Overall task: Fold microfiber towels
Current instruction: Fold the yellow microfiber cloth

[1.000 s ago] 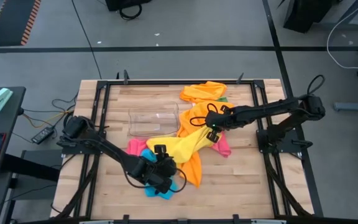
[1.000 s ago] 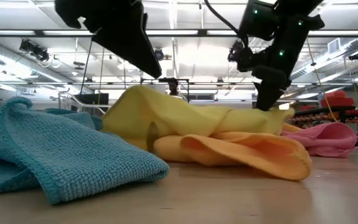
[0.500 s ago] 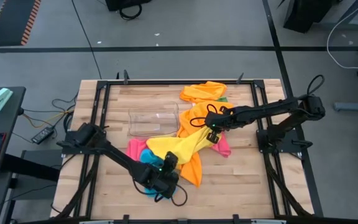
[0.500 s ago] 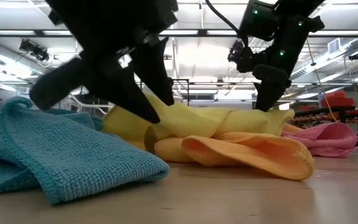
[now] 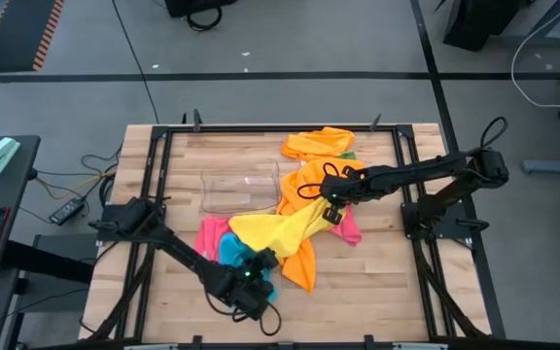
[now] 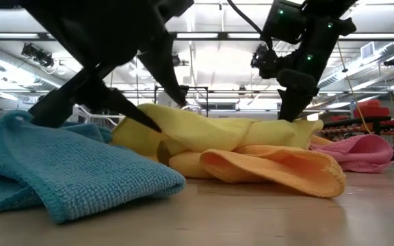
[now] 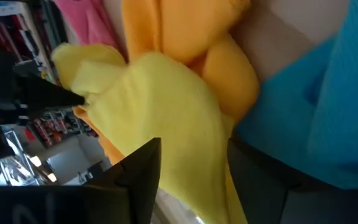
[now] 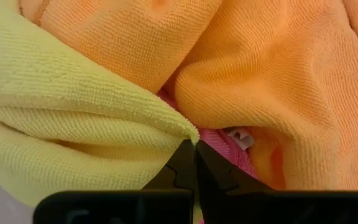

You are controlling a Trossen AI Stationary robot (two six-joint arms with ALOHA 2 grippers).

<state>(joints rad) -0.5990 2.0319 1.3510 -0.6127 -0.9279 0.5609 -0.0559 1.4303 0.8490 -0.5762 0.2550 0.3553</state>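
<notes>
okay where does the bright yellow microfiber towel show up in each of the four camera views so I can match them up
High view: the bright yellow microfiber towel lies mid-table, stretched between both grippers.
Low view: centre, draped over the orange microfiber towel.
Left wrist view: centre, a big yellow fold beside the blue microfiber towel.
Right wrist view: at one side, its corner pinched in the right gripper.
Shared landmark: the orange towel against it.
</notes>
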